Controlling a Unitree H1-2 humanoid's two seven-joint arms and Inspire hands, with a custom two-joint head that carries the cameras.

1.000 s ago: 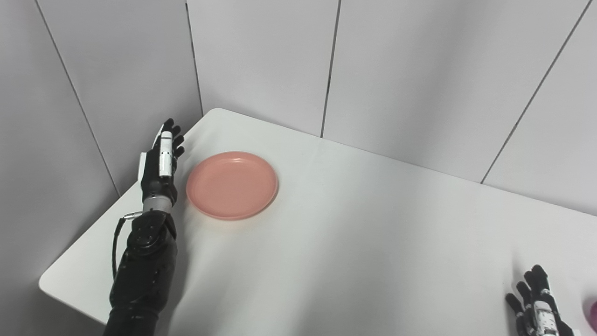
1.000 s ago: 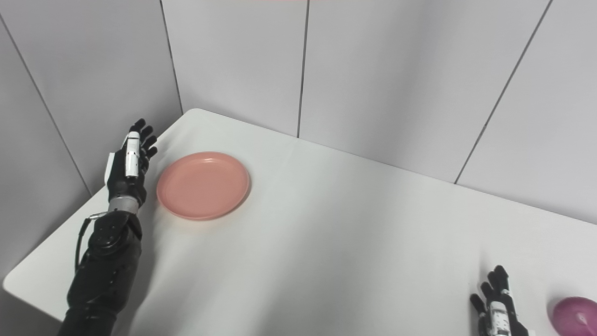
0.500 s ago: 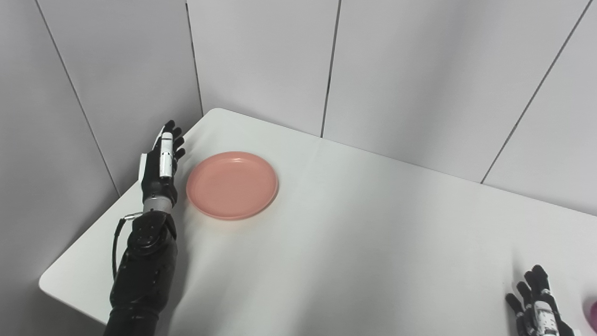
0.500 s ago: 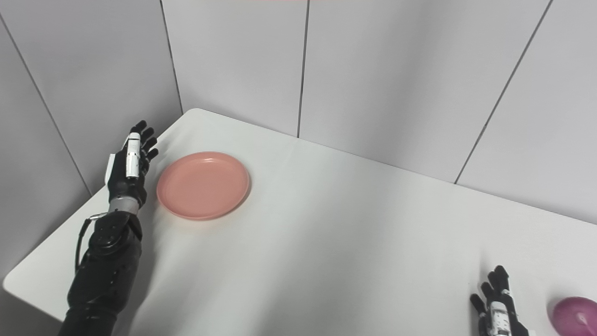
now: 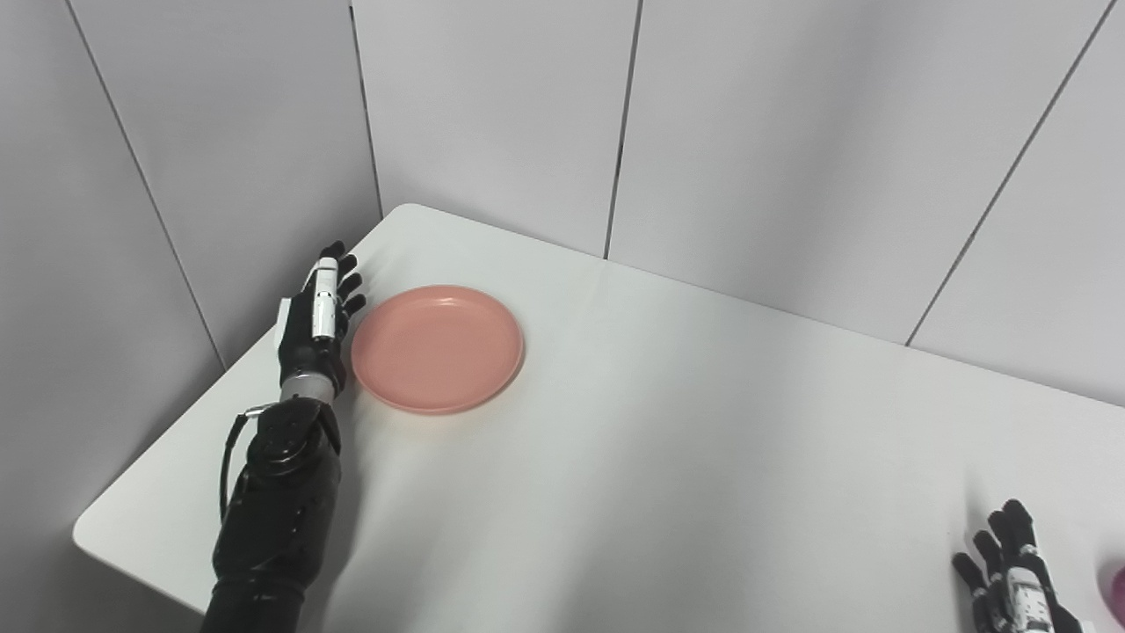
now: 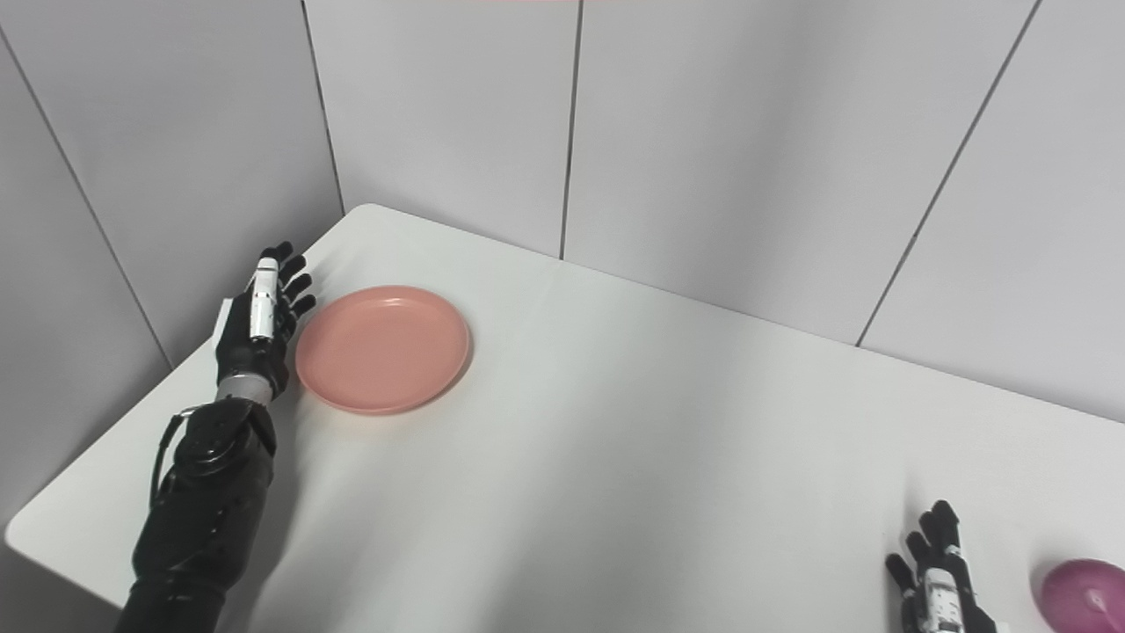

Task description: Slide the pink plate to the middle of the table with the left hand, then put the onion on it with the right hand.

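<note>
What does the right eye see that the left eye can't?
Only the right eye view shows most of the purple onion at the bottom right corner; the left eye view catches just a sliver of it at the edge. The left eye view shows nothing extra. Both show the pink plate, the left hand beside it, the right hand and the white table.

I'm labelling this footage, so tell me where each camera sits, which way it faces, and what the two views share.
Left eye view: on the head, looking down at the white table; shows the left robot hand beside the pink plate, and the right robot hand at the bottom edge.
Right eye view: beside it, set slightly right, same downward look; the onion shows more fully here.
Shared: table, plate, both hands and the grey wall panels.
</note>
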